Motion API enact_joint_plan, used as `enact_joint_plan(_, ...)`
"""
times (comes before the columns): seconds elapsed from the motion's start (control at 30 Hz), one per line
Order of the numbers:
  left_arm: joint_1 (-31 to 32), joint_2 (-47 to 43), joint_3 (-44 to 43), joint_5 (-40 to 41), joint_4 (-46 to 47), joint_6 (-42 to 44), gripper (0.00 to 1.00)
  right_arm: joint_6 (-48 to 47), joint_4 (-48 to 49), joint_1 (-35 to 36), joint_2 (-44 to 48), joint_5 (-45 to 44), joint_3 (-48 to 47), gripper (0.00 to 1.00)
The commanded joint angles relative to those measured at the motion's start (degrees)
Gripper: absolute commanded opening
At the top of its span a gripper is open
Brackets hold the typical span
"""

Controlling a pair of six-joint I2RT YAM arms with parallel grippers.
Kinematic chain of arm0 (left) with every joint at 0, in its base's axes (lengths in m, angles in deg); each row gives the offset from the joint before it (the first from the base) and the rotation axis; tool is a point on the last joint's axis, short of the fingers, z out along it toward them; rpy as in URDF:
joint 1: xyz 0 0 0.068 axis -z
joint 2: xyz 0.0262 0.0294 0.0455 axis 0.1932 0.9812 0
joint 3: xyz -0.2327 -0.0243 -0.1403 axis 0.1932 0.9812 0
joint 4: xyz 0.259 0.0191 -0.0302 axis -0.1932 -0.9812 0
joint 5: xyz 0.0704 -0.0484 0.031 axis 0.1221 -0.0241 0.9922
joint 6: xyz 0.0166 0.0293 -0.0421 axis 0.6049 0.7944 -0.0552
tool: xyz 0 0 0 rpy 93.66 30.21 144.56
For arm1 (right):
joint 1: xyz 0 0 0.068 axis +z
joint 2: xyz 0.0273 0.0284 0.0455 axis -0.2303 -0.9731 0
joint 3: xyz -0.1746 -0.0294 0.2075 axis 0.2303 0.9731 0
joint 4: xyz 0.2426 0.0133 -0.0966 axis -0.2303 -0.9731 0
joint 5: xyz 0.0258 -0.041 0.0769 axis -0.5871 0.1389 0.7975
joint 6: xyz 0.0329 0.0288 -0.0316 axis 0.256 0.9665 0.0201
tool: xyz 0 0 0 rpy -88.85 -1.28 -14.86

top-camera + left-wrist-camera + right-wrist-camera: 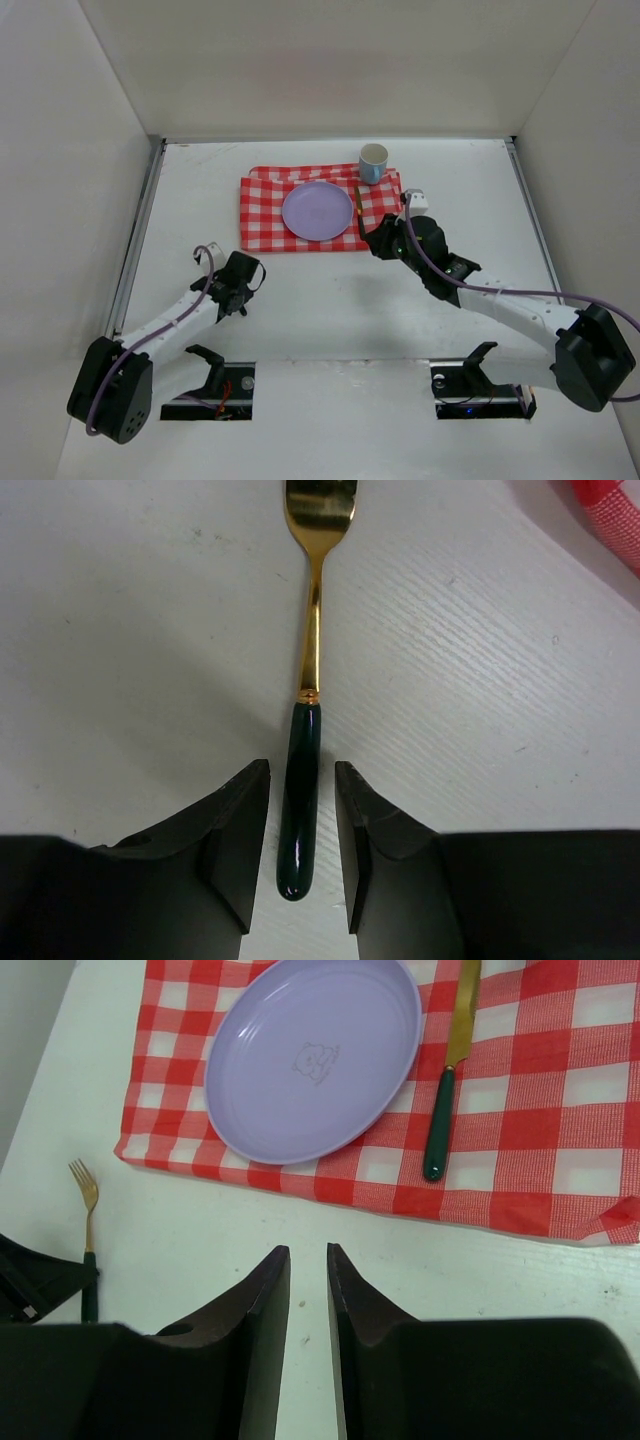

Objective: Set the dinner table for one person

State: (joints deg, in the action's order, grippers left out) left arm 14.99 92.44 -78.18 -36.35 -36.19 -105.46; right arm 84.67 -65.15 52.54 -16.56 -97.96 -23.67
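A fork (312, 630) with a gold head and a dark green handle lies flat on the white dinner table (330, 310). My left gripper (301, 767) is open, one jaw on each side of the handle with a gap on both sides. The right wrist view shows the same fork (88, 1222) left of the red-and-white checked cloth (560, 1160). A lilac plate (315, 1055) sits on the cloth, and a gold knife (446, 1090) with a green handle lies to its right. My right gripper (306, 1250) hovers over bare table just short of the cloth, slightly open and empty.
A pale blue-and-white cup (373, 163) stands at the cloth's far right corner. Grey rails (140, 230) (530, 220) run along both side edges of the table, with white walls rising behind them. The arm bases (110, 385) (590, 360) sit at the near edge.
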Motion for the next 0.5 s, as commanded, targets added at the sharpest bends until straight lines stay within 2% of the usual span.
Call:
enact_joint_plan(0.0,-0.60,0.22,1.52,-0.70,1.43,0.55,0.29,0.28,3.72,-0.07,0.36,0.46,-0.15,0.27)
enact_joint_plan(0.17,-1.13,1.27,1.61,-1.23,1.69,0.72,0.15,0.54,3.81,-0.33,0.70,0.46,-0.07,0.29)
enact_joint_plan(0.3,-1.48,0.32,1.00,-1.41,1.52,1.51,0.03,0.81,3.90,-0.94,2.19,-0.67,0.72,0.40)
enact_joint_plan(0.47,2.47,-4.35,-5.49,2.54,1.51,6.24,0.01,1.60,4.95,-2.44,3.87,-2.70,2.31,0.48)
